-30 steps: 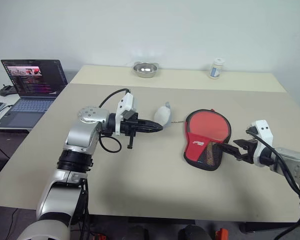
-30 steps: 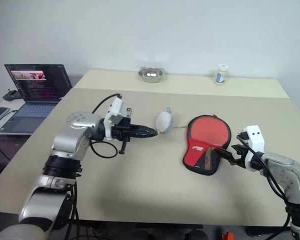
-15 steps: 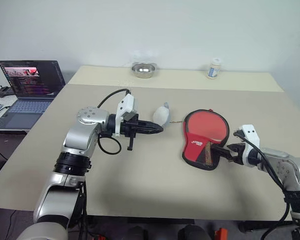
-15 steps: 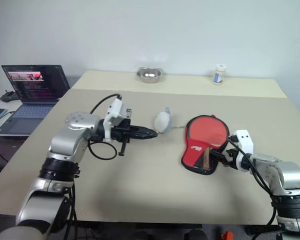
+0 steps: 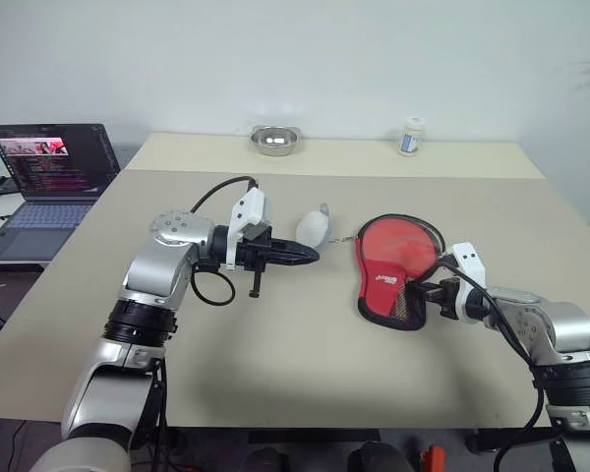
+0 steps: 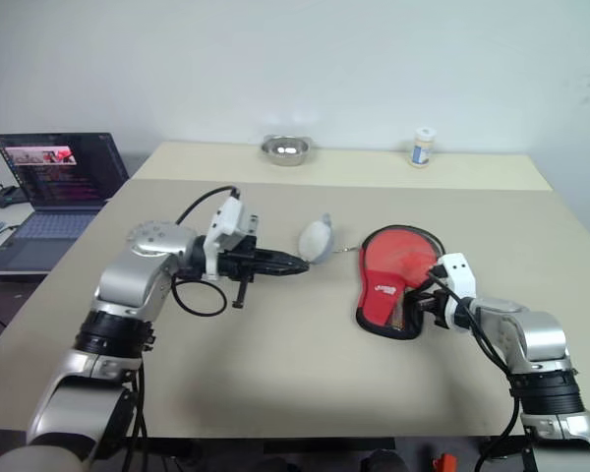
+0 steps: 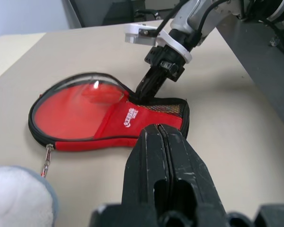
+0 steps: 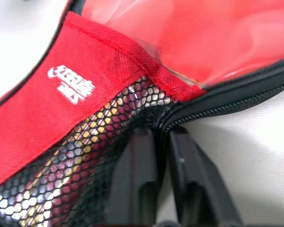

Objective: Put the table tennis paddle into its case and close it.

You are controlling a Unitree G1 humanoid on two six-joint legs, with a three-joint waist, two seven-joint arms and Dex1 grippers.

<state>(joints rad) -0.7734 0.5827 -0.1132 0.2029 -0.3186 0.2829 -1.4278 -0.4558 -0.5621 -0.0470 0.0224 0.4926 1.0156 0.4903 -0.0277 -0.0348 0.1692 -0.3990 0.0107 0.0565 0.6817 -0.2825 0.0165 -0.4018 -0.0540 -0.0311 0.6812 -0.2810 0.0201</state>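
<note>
The case (image 5: 383,291) lies flat on the table, its red side with white logo and black mesh pocket facing up and its zip open around the round end. Inside it rests the table tennis paddle (image 5: 400,246), whose red face shows in the opening; the handle is visible through the mesh. My right gripper (image 5: 425,294) sits at the case's narrow end, shut on the zip edge beside the mesh (image 8: 99,142). My left gripper (image 5: 310,255) hovers shut and empty to the left of the case, pointing toward it.
A white and grey soft object (image 5: 313,226) lies just beyond the left fingertips. A steel bowl (image 5: 272,140) and a small white bottle (image 5: 408,136) stand at the table's far edge. A laptop (image 5: 44,172) sits on a side table at the left.
My right gripper has slid forward and left onto the case's narrow end and closed there. The left arm has held still. The camera has panned slightly.
</note>
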